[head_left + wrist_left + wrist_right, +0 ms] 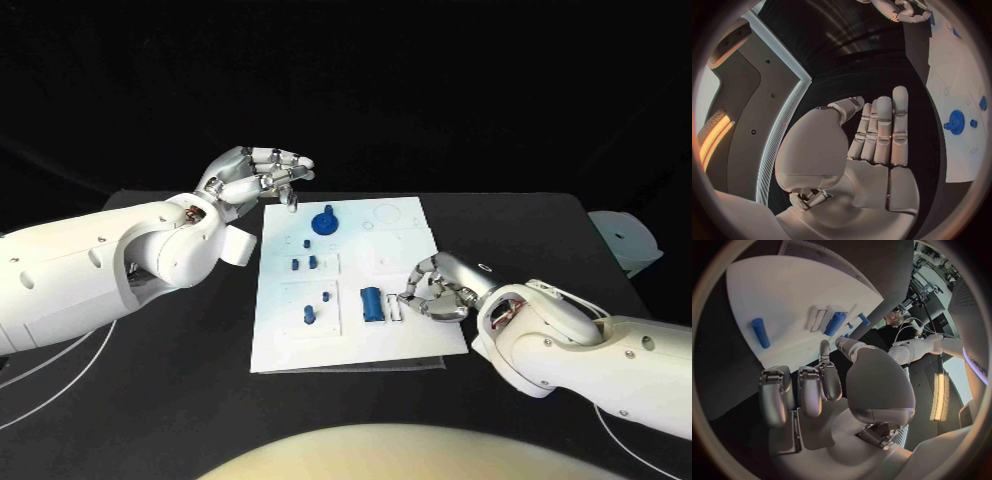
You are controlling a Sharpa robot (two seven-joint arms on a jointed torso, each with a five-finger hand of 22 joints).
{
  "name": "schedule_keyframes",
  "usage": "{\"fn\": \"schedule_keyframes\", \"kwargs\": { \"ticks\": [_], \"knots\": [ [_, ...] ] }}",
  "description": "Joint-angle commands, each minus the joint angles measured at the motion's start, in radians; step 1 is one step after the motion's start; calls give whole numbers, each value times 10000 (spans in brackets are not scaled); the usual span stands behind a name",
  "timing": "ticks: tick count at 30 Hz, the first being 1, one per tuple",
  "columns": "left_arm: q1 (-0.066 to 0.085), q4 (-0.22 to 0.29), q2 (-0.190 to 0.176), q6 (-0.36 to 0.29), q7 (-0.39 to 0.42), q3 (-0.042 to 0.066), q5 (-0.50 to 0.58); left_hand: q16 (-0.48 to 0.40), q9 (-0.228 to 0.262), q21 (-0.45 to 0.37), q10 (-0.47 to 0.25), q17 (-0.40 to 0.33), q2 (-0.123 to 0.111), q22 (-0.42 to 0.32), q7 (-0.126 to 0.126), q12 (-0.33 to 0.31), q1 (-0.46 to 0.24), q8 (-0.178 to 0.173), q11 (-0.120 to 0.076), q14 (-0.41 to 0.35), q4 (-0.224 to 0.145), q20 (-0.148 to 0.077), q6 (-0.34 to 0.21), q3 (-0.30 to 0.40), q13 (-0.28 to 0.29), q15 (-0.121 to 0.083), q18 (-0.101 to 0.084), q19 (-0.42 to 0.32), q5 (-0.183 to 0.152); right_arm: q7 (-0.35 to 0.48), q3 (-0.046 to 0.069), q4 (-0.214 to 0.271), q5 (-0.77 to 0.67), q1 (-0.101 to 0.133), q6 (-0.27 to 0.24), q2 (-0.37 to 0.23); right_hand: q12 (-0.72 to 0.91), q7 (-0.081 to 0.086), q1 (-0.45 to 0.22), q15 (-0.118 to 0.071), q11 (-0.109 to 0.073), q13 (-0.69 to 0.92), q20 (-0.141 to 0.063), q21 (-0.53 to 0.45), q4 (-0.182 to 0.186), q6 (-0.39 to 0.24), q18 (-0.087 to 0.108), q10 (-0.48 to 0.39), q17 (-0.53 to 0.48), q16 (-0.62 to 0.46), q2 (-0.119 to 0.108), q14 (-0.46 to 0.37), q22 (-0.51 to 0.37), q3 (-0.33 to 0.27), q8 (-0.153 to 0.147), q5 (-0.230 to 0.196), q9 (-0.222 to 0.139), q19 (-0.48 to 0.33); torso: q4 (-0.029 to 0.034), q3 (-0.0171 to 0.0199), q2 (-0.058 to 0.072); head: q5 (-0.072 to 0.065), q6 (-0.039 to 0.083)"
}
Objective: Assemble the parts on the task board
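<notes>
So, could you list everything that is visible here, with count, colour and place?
table: one, black, under everything.
task board: one, white, middle of the table.
round part: one, blue, far end of the board, near the left hand.
small parts: several, blue, on the board's left half; exact count hard to tell.
cylinders: two, blue, on the board, by the right hand.
pale object: one, whitish, at the table's far right edge.
left hand: silver, at the board's far left corner, holding nothing visible.
right hand: silver, fingers curled, over the board's right edge.
</notes>
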Motion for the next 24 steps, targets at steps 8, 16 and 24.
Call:
{"fn": "schedule_keyframes", "kwargs": {
  "ticks": [8, 16, 24],
  "knots": [
    [1, 1, 20, 211, 72, -1, 49, 48, -10, -63, -82, -13, 10, -15, -12, 45, -43, 70, 20, -63, 23, 48, -94, 9, -18, 15, 72, 20, 40, 884, 15, -364, 942, 607, -98, -892, -499, 237, 186, 251, 274, 1342, 261, 44, -111, -189, -68, -49, 1930, -19, -21, 890, 2631, -199, -599, -1022, -297, 1046, -2, -9, 11, -167, 150],
    [-1, 15, 9, 230, 89, -13, 50, 49, -11, -66, -84, -15, 3, -18, -12, 48, -46, 72, 20, -65, 24, 48, -95, 5, -18, 16, 72, 22, 37, 399, -8, -627, 468, 528, 550, -1123, -521, 240, 223, 266, 279, 1326, 286, 44, -108, -116, -68, -56, 1967, -2, 24, 898, 2631, -237, -666, -1223, -331, 1046, -6, 10, 19, -262, 154],
    [-2, 25, -2, 232, 98, -20, 50, 49, -11, -66, -84, -15, 3, -18, -12, 48, -46, 72, 20, -65, 24, 48, -95, 5, -18, 16, 72, 22, 37, -100, -32, -808, 6, 264, 921, -1109, -549, 232, 171, 261, 273, 1306, 295, 44, -49, -20, -68, -63, 1956, -8, 14, 895, 2631, -319, -702, -1281, -351, 1046, -3, 3, 21, -261, 135]
  ]
}}
